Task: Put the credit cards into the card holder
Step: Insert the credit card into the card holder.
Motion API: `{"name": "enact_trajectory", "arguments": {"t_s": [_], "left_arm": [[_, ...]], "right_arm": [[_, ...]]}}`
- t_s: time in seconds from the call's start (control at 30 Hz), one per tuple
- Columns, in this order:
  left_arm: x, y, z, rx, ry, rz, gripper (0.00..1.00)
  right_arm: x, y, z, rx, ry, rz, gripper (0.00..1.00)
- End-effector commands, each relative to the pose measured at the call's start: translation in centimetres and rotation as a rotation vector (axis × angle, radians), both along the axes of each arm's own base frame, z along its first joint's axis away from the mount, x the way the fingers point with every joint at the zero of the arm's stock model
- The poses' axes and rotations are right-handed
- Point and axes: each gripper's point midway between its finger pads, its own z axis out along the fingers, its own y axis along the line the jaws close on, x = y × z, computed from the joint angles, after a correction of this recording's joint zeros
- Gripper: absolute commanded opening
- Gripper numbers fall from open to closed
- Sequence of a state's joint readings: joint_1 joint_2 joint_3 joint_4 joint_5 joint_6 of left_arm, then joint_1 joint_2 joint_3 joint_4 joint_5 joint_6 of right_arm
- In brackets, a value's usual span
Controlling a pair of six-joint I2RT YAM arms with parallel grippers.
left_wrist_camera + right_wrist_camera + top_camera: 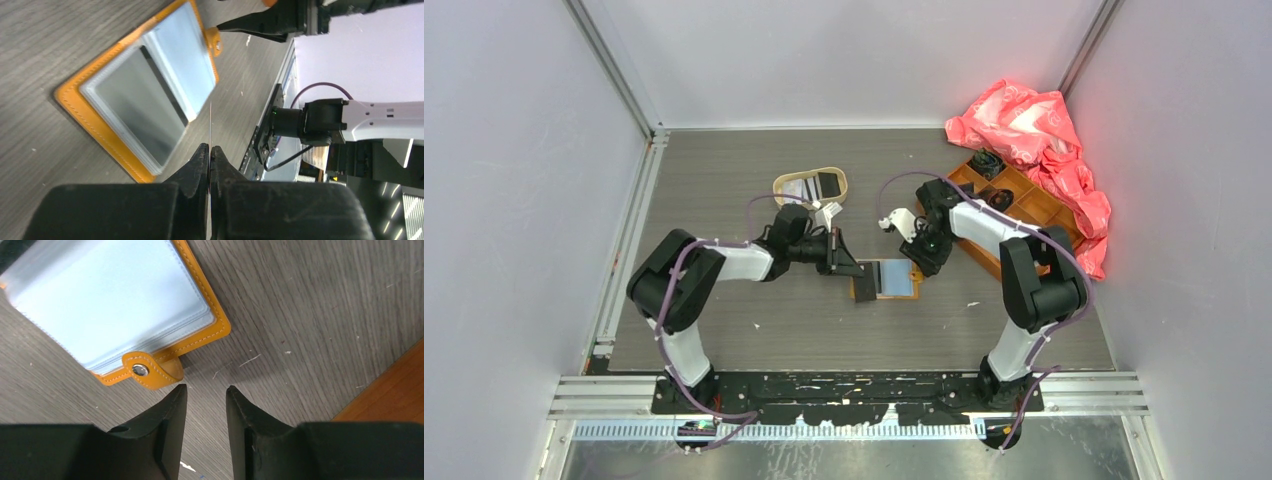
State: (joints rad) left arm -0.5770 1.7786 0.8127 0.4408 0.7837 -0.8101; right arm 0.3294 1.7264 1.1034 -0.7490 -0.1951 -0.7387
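Open card holder [125,300] just ahead of both sets of fingers.
The left gripper [210,152] clamps a card [210,125]; the right gripper [206,390] has its fingers apart.

One card holder [894,280]. Three credit cards show: a striped card [797,188] and a black card [829,183] in the single oval tray [776,185], plus an edge-on card [210,122] in the left gripper [210,150]. Two grippers in all, counting the right gripper [206,392]. One orange compartmented box [1034,205]. One pink plastic bag [1024,125].

I can make out no lettering, brand, number or sign anywhere, not even on the open card holder [115,305].
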Motion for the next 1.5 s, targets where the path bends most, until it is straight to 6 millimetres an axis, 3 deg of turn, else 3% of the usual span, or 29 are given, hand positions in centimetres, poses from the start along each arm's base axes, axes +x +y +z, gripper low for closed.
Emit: {"name": "enact_trajectory", "arguments": {"t_s": [0.0,0.33,0.67,1.47], "left_arm": [[2.0,-1.2,0.6,-0.029,-0.021,0.019,0.0],[3.9,-1.6,-1.1,0.026,-0.004,0.058,0.0],[4.8,-1.1,-2.9,0.058,0.017,0.111,0.0],[4.1,0.1,-3.7,0.185,0.042,0.087,0.0]], "right_arm": [[1.7,0.1,0.3,-0.007,-0.035,-0.042,0.38],[2.0,3.1,0.3,0.088,-0.051,-0.054,0.34],[1.3,4.6,-0.4,0.121,-0.004,-0.038,0.34],[0.8,5.5,-0.4,0.131,0.017,-0.021,0.34]]}}
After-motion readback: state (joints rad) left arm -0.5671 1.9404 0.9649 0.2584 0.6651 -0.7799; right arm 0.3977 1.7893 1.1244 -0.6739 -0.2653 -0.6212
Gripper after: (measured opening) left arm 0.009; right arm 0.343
